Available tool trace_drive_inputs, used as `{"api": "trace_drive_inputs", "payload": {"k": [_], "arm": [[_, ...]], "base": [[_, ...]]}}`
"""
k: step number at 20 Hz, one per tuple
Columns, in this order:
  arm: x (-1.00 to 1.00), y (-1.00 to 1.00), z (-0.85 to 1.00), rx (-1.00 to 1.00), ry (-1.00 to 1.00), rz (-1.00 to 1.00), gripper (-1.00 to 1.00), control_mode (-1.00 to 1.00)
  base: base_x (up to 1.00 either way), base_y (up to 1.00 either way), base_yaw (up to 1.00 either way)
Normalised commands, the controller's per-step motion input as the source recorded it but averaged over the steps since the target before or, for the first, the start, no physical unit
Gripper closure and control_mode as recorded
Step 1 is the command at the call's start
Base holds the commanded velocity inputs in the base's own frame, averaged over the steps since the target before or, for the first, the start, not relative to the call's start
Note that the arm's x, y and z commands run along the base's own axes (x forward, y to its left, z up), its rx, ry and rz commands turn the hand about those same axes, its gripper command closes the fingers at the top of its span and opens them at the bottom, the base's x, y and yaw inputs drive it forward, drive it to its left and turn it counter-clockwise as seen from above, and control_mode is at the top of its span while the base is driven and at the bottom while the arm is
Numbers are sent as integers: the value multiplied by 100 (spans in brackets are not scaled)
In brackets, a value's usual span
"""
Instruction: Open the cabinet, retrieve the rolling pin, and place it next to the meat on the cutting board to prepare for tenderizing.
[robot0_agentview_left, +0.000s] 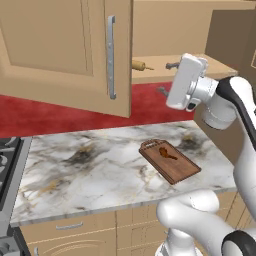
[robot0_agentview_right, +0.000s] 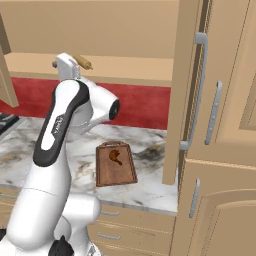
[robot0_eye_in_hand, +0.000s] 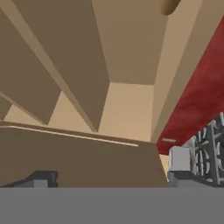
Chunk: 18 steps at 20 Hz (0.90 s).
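The cabinet (robot0_agentview_left: 50, 45) stands with both doors swung open; its left door has a long silver handle (robot0_agentview_left: 111, 57). The rolling pin (robot0_agentview_left: 138, 65) lies on the cabinet's floor, also seen as the rolling pin (robot0_agentview_right: 82, 61) behind my hand, and its end (robot0_eye_in_hand: 168, 5) shows at the top of the hand view. My gripper (robot0_agentview_left: 167, 78) is open and empty at the cabinet's mouth, just right of the pin and apart from it; its fingertips (robot0_eye_in_hand: 179, 159) are spread wide. Below, the cutting board (robot0_agentview_left: 172, 162) lies on the marble counter with the meat (robot0_agentview_left: 167, 153) on it.
The open right door (robot0_agentview_right: 187, 90) juts out over the counter's right end beside a tall cabinet (robot0_agentview_right: 225, 125). A stove (robot0_agentview_left: 7, 165) sits at the counter's left. Low drawers (robot0_agentview_left: 70, 227) run under the marble counter (robot0_agentview_left: 90, 170). A red backsplash (robot0_agentview_left: 50, 115) lies behind.
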Motion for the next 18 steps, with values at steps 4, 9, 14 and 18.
{"api": "trace_drive_inputs", "payload": {"k": [4,9,14,18], "arm": [[8,44,0,4,1,17,-100,-100],[1,50,0,1,2,12,-100,-100],[0,53,0,0,2,6,-100,-100],[-5,57,0,0,3,5,-100,-100]], "base": [[0,0,0],[0,0,0],[0,0,0],[0,0,0]]}}
